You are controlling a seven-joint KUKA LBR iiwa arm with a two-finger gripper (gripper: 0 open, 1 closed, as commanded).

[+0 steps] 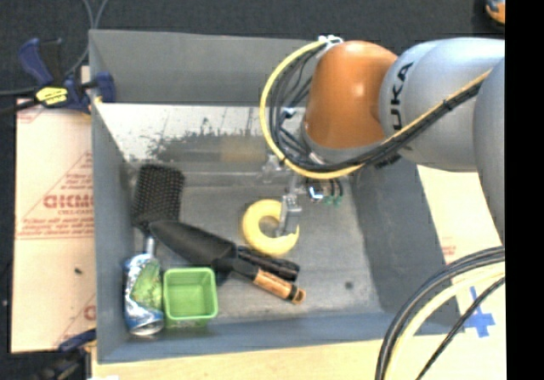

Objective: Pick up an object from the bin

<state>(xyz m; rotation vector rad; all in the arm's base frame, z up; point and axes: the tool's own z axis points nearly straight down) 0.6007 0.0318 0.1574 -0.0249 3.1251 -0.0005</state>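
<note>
Gripper (289, 207) is low over the yellow ring (257, 232) mid-bin, tip at its hole. Can't tell if it's open or closed. Black brush (191, 242) lies just left.

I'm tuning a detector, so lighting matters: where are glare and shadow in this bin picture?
Camera view: bright glare washes the back wall of the bin; the orange wrist cover carries a soft highlight; the floor around the gripper and the yellow ring is evenly lit, with only faint shadow beside the black brush.
</note>
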